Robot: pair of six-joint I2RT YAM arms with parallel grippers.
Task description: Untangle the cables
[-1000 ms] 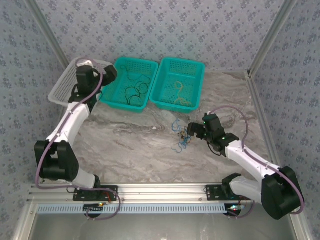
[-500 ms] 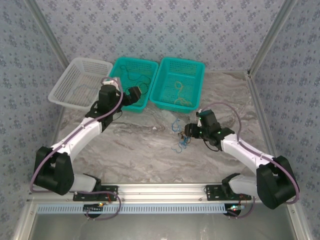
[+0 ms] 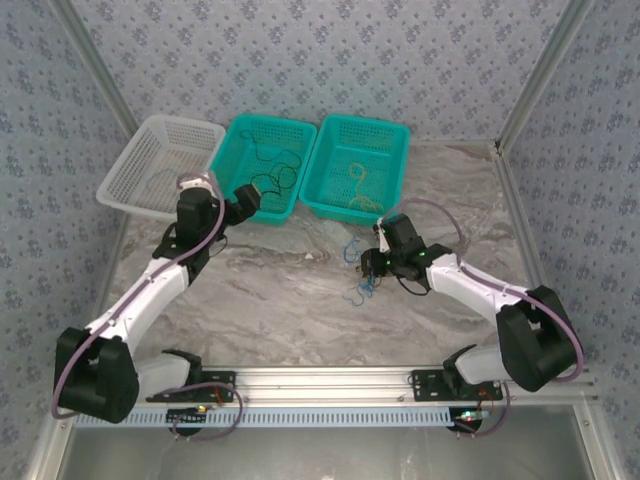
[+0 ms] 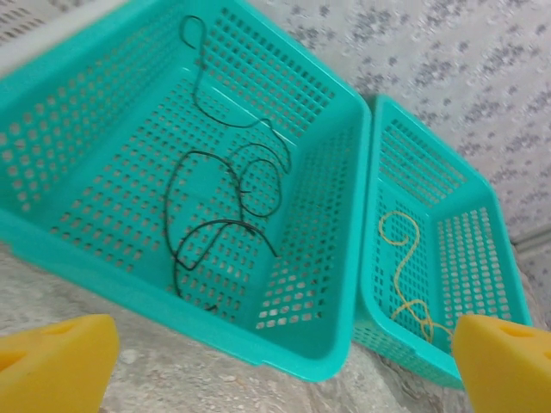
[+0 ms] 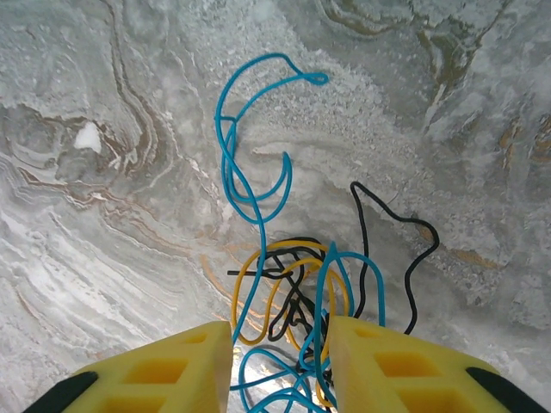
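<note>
Both arms have swung in since a second ago: the left gripper has left the white basket, and the right gripper has slid onto the cable tangle. That tangle sits on the marble table, just in front of the right teal basket. It's blue, black and yellow strands, and its near part is cut off behind the yellow fingers. They're half-closed around some strands, but I can't tell if they're pinching. The left claw is wide open, holding nothing, left of that basket over the twin teal basket. The twin holds a loose black cable. The right basket holds a yellow cable, its near end hard to make out.
</note>
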